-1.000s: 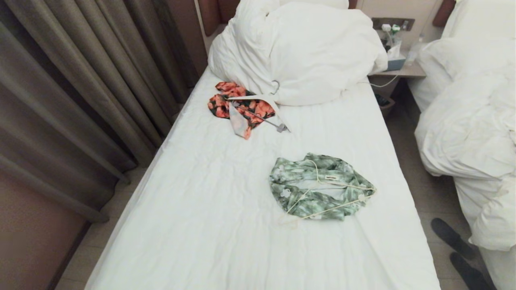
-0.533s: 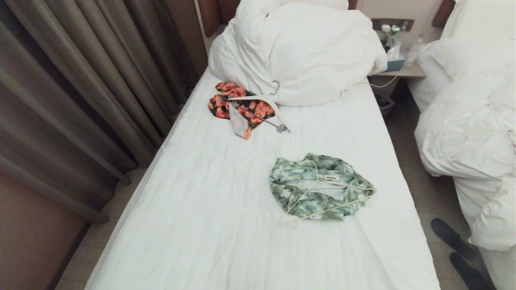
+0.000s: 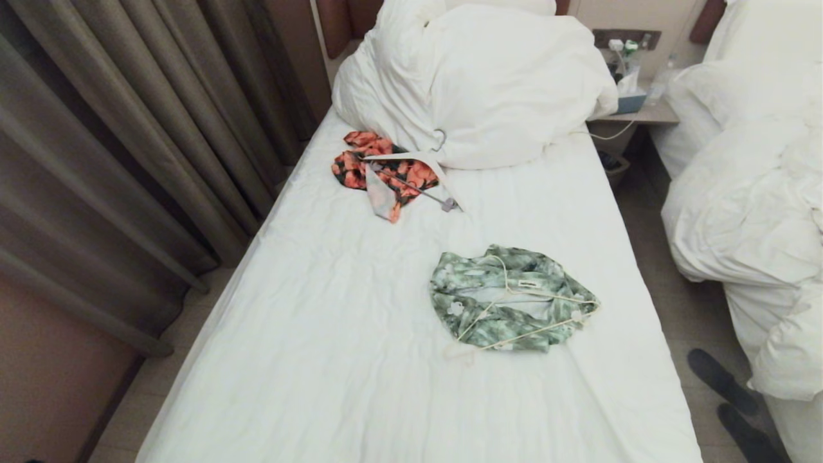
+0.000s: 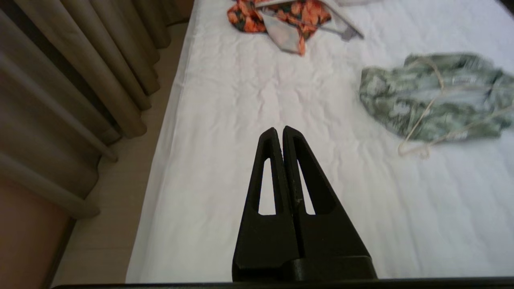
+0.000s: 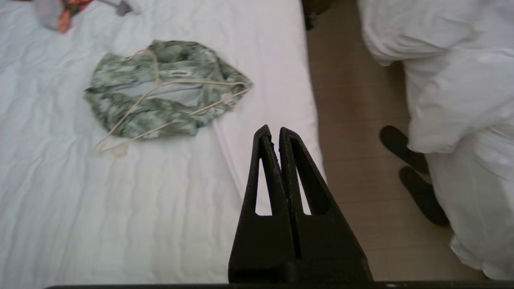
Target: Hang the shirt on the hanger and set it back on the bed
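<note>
Green-white crumpled shirt (image 3: pixel 508 299), cream hanger (image 3: pixel 514 308) atop

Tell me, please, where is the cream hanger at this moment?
In the head view, the hanger lies on top of the crumpled shirt, on the right half of the bed, nearer than the orange-red garment.

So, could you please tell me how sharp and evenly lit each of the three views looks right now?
Head view: dim, warm light, green-and-white printed shirt sharp. Left wrist view: that shirt is smeared, shut black left gripper crisp. Right wrist view: brighter and cooler, thin cream wire hanger slightly soft.
</note>
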Tool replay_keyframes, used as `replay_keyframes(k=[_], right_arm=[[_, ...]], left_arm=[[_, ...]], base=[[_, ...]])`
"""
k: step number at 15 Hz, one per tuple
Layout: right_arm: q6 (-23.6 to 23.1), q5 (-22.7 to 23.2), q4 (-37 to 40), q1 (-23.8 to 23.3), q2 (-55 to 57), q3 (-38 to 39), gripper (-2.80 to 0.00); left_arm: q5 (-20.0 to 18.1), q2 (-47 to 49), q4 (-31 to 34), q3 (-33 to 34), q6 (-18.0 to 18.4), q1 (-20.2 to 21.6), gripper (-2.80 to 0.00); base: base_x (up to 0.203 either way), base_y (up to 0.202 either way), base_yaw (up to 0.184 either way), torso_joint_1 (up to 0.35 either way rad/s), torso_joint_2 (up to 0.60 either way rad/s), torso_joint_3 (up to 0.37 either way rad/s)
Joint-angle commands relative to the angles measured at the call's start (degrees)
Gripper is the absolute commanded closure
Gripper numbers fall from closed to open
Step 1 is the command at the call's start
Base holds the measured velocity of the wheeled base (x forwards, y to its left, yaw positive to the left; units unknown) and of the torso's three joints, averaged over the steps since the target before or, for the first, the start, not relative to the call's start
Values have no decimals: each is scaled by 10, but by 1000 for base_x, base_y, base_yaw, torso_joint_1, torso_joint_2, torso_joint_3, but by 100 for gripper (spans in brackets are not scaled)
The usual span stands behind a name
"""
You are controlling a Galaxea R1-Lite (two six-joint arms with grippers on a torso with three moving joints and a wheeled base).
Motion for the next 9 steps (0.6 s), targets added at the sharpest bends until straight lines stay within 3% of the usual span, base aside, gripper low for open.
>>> replay_keyframes(k=[1,3,5,6,9], right_arm=[[1,-4,-2,-28,3,3,0],[-2,0,-7,-90,-8,4,0],[-25,29,1,-111,-52,13,0],[-40,44,7,-115,-79,26,0],[-66,137,16,-119,-150,83,0]], left_arm=[[-1,-16,0,25,8,0,0],[-1,-36,14,32,11,0,0],[-2,-64,44,32,14,0,0],[-5,-72,75,32,32,0,0],[-18,-73,95,31,37,0,0]], base=[[0,0,0,0,0,0],[0,0,0,0,0,0],[0,0,0,0,0,0],[0,0,0,0,0,0],[0,0,0,0,0,0]])
